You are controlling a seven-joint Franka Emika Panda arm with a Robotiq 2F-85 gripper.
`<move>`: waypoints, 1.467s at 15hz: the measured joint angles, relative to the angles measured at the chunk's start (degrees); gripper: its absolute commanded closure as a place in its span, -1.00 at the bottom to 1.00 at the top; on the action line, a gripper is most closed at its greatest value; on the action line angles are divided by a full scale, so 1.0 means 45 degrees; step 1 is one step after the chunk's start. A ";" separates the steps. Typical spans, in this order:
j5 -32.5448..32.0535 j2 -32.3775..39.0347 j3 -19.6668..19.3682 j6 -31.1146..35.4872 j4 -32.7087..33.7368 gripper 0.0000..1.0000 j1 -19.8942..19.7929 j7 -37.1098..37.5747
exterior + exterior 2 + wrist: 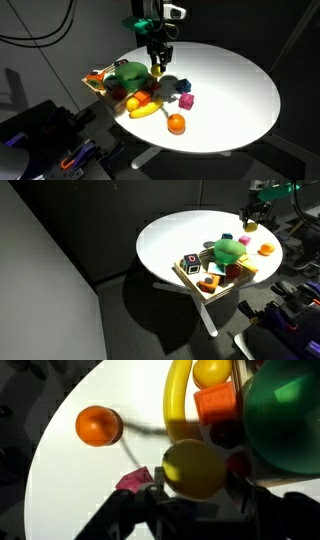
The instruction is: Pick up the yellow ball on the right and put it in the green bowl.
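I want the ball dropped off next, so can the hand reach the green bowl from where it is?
Probably yes. The hand, closed on the yellow ball, hangs close beside the green bowl, with nothing between them or over the bowl.

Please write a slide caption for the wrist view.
The gripper holds the yellow ball over the white table, green bowl close beside it, orange ball farther off.

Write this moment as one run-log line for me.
phase: holding | gripper: shut on yellow ball | ball: lifted, beside green bowl | goal: ball not yet in bowl
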 measured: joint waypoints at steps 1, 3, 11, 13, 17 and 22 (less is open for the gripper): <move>-0.0068 -0.0139 0.0063 0.0000 -0.0182 0.23 0.0042 0.0000; -0.0149 -0.0393 0.0204 0.0000 -0.0537 0.23 0.0103 0.0000; -0.0172 -0.1040 0.0567 0.0000 -0.1389 -0.27 0.0177 0.0000; -0.0172 -0.1071 0.0567 0.0000 -0.1420 -0.27 0.0177 0.0000; -0.0172 -0.1064 0.0567 0.0000 -0.1431 0.23 0.0177 0.0000; -0.0172 -0.1014 0.0776 0.0003 -0.1514 0.23 0.0213 0.0011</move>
